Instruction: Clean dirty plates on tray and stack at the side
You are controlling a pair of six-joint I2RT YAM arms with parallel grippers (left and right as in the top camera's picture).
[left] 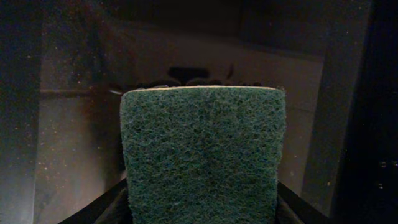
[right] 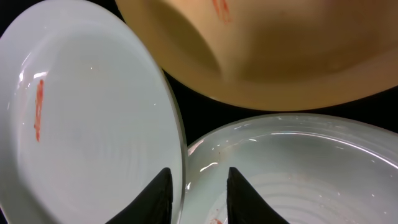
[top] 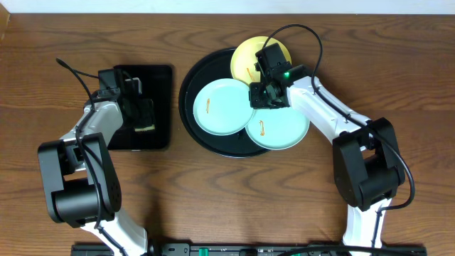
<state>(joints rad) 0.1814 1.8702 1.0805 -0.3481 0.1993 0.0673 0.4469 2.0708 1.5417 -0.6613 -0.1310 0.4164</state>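
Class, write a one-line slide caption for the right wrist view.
Right gripper hovers open over the rim of one mint plate overlapping a second mint plate, smeared yellow plate beyond.

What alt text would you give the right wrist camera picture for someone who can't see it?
Two dark fingertips of the right gripper stand apart on either side of the rim of a pale mint-green plate with an orange smear. That plate's edge lies over a second mint-green plate, and a pale yellow plate fills the top, with black tray between them.

Three smeared plates overlap on the black tray, right pincer above.
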